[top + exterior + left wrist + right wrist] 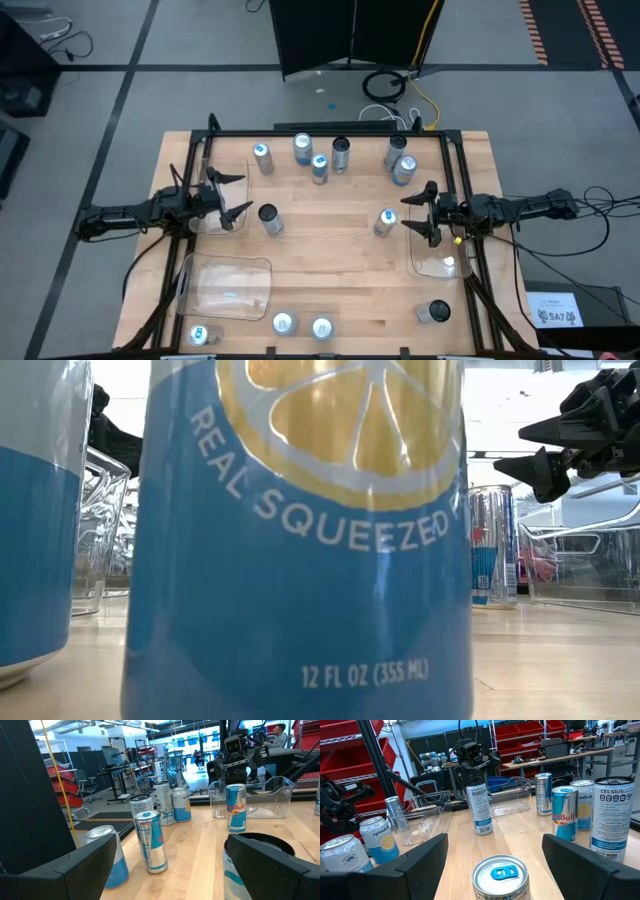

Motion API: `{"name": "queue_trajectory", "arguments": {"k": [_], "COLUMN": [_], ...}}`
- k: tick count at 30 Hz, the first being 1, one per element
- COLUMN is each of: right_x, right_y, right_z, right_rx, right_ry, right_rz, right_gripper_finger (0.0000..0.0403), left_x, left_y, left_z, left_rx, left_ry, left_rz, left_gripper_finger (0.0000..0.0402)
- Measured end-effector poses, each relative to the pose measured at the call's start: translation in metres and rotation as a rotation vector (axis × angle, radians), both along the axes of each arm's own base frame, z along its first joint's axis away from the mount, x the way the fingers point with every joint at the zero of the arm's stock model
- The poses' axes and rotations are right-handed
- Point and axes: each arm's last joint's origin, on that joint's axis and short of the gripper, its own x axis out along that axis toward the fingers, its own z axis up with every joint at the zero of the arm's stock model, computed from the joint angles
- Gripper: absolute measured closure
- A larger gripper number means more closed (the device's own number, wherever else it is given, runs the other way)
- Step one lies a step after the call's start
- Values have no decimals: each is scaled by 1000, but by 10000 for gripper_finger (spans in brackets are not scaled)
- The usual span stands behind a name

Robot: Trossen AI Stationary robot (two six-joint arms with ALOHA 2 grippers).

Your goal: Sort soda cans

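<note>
Silver-topped soda cans (320,168) stand scattered across the tabletop (330,240). We judge pickup pending: right gripper (422,213), jaws spread, faces the centre-right can (385,222); left gripper (226,197) likewise spread.

Low view is almost walled off: one blue lemon can (300,540) fills it, top and base cut by the edges, another can (35,510) clipped beside it. From the left wrist, the nearest dark-rimmed can (240,865) sits half behind the tool finger. Overhead, the labels on the far-row cans (320,160) are too small to read.
</note>
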Motion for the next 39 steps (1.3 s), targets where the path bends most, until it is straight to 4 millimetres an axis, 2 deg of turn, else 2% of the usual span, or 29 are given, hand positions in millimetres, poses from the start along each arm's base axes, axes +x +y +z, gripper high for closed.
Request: {"name": "queue_trajectory", "arguments": {"k": [8, 14, 19, 39], "right_x": [0, 0, 0, 0], "right_y": [0, 0, 0, 0], "right_z": [0, 0, 0, 0], "right_rx": [0, 0, 0, 0], "right_ry": [0, 0, 0, 0], "right_rz": [0, 0, 0, 0], "right_gripper_finger": [85, 85, 85, 85], "left_x": [0, 0, 0, 0], "left_y": [0, 0, 0, 0], "left_z": [0, 0, 0, 0], "left_rx": [-14, -467, -668, -669], "left_ry": [-4, -152, -218, -225], "left_rz": [-1, -20, -28, -9], "left_gripper_finger": [13, 13, 13, 13]}}
